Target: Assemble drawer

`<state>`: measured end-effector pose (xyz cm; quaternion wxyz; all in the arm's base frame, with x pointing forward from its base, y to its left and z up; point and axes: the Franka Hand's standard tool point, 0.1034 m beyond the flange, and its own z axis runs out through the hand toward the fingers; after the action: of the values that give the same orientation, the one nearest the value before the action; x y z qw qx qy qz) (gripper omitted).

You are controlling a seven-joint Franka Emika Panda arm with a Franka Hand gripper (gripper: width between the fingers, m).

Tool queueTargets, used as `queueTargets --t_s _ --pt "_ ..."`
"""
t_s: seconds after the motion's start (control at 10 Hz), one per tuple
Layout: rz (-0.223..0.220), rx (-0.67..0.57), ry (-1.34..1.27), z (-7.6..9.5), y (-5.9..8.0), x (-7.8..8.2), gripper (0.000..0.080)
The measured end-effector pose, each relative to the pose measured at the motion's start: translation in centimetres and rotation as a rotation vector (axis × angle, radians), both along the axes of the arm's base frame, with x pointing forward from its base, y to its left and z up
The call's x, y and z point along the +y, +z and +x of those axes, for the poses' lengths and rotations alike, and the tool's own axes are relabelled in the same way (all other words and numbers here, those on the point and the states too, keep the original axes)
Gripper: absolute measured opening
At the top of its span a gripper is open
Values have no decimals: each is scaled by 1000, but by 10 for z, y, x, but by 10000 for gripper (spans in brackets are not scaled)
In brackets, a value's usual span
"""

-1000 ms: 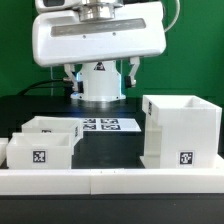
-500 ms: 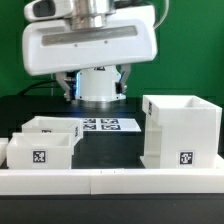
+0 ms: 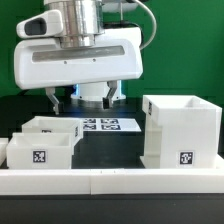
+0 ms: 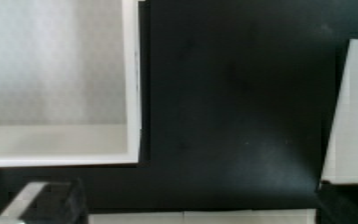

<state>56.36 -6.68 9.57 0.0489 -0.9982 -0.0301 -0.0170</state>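
The tool (image 3: 82, 98), fingers apart and empty, hangs above the desk (image 3: 115, 150) near the far tray (image 3: 47, 126) and near tray (image 3: 40, 155) at the exterior view's left, the housing (image 3: 180, 130) well apart on the right: seemingly reaching for a tray, it must next descend astride one wall.

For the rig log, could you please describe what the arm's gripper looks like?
The gripper has a broad, rounded white housing with two short grey fingers beneath. Above it sits a silver cylindrical wrist, and a thin light grey cable arcs behind.
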Motion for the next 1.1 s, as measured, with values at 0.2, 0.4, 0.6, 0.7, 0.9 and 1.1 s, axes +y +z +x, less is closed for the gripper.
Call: queueTargets --t_s 0.2,0.4,0.6,0.7,0.9,1.1 --pt "-1 0 13 -1 -2 -2 648" --pt "-18 -6 37 -8 -18 -19 648" --pt "-39 -9 30 -17 -38 -23 648" --pt "-49 -10 26 -19 -49 -26 648" --pt "-57 -2 26 -22 -63 -29 648" --pt "-64 -3 29 -27 -73 -27 648"
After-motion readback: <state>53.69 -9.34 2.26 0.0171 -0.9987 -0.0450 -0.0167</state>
